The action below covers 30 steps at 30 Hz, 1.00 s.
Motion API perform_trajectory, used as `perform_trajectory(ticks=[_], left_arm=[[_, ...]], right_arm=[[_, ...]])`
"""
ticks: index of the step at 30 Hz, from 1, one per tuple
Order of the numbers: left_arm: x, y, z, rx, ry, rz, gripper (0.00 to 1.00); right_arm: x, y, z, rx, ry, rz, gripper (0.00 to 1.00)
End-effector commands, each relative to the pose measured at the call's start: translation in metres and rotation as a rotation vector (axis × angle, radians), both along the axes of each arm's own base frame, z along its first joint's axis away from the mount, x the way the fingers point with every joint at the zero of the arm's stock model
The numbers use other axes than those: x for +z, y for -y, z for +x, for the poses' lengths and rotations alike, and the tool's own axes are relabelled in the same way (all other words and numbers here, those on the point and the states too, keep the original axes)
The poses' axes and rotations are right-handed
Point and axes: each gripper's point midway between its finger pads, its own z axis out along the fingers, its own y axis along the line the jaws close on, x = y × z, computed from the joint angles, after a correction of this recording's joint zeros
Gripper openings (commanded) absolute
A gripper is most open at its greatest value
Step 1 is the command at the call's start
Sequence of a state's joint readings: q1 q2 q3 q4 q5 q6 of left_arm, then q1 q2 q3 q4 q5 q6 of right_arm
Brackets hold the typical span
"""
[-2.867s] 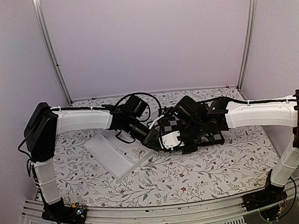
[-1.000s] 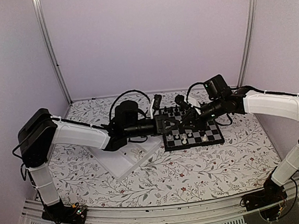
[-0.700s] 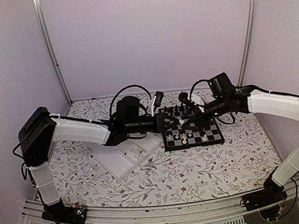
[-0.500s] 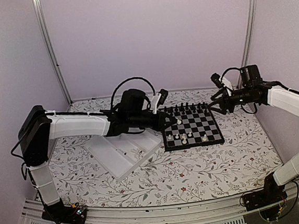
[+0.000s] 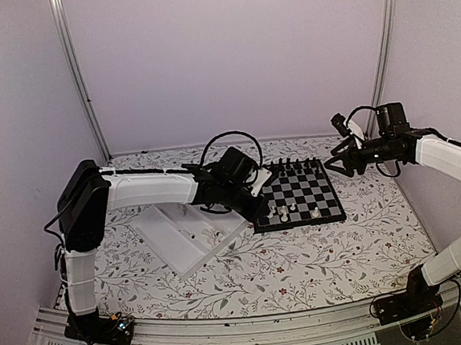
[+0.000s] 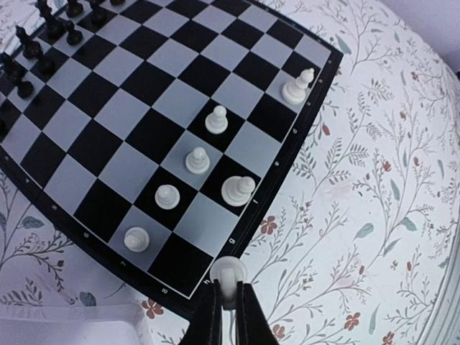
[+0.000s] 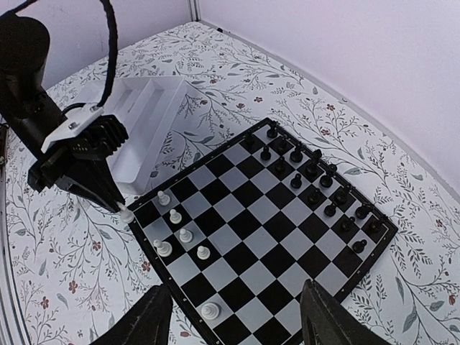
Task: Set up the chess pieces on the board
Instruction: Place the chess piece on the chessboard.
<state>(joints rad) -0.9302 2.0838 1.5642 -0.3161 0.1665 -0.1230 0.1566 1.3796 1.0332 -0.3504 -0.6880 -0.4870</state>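
Left wrist view, looking down at a slant: the left claw [image 6: 228, 293] is pinched shut on one tiny white chess piece [image 6: 228, 273], with both thin black fingers [image 6: 210, 316] pressed against its sides below the round head. The held piece sits over the black border at a corner of the board [image 6: 154, 133]. Whether it touches the border cannot be told.

Six more white pieces [image 6: 198, 160] already stand on the board. Five are in a loose line on the squares close to that corner, and one is farther along the same edge. The black pieces [image 6: 54, 29] crowd the opposite side.

Right wrist view, looking down from higher up: the right claw [image 7: 237, 323] is spread wide, with its two fingers [image 7: 154, 316] far apart and nothing between them. It touches nothing. The whole board lies below it.

Top view: the left claw [image 5: 260, 210] reaches over the board's near left corner. The right claw [image 5: 341, 163] hangs in the air off the board's far right corner, apart from it. A white tray [image 5: 184, 237] lies just left of the board on the flower-patterned table [image 5: 303, 263].
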Motion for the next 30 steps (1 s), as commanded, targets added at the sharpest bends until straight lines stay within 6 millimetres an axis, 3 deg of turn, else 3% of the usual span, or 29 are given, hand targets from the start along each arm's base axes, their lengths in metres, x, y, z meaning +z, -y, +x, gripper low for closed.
perform_trajectory(ticks=[1, 8, 30], left_arm=[[-0.01, 0.008, -0.003, -0.035, 0.015, 0.058, 0.0], [-0.022, 0.021, 0.004, -0.04, 0.018, 0.084, 0.0], [-0.044, 0.026, 0.008, -0.021, 0.022, 0.136, 0.05]], right_arm=[[-0.002, -0.001, -0.001, 0.006, 0.006, 0.003, 0.64], [-0.004, -0.001, -0.002, 0.013, 0.005, 0.003, 0.64], [-0.011, -0.003, -0.002, 0.025, -0.014, -0.002, 0.64]])
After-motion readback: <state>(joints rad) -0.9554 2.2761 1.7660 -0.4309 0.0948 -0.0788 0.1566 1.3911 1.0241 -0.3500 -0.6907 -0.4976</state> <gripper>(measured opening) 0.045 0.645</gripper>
